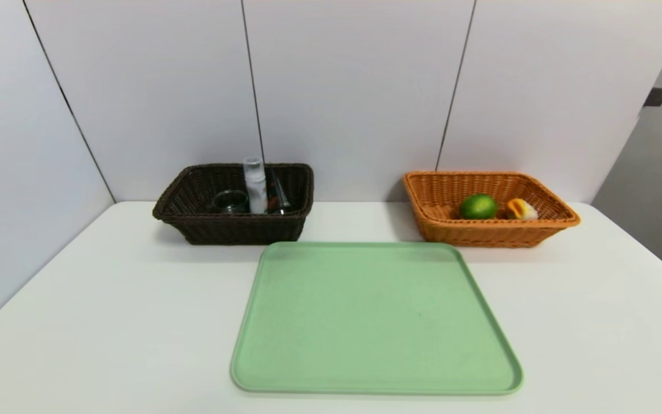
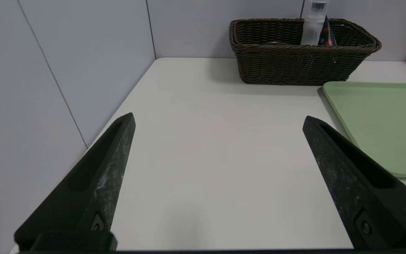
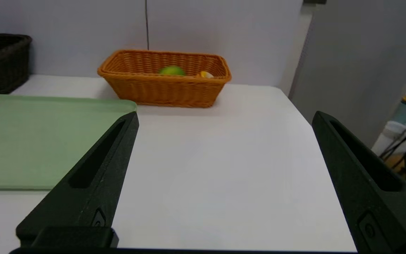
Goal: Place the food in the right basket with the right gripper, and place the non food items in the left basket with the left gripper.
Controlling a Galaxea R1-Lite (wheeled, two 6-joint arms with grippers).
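The dark brown left basket stands at the back left and holds a clear bottle, a dark glass jar and a dark pointed item. At the back right, the orange right basket holds a green lime and a yellow-orange food piece. Both arms are out of the head view. My left gripper hangs open over bare table near the left wall. My right gripper is open over bare table, beside the tray.
A pale green tray lies bare in the middle of the white table. Grey wall panels close the back and left side. The table's right edge drops off towards a room with cables.
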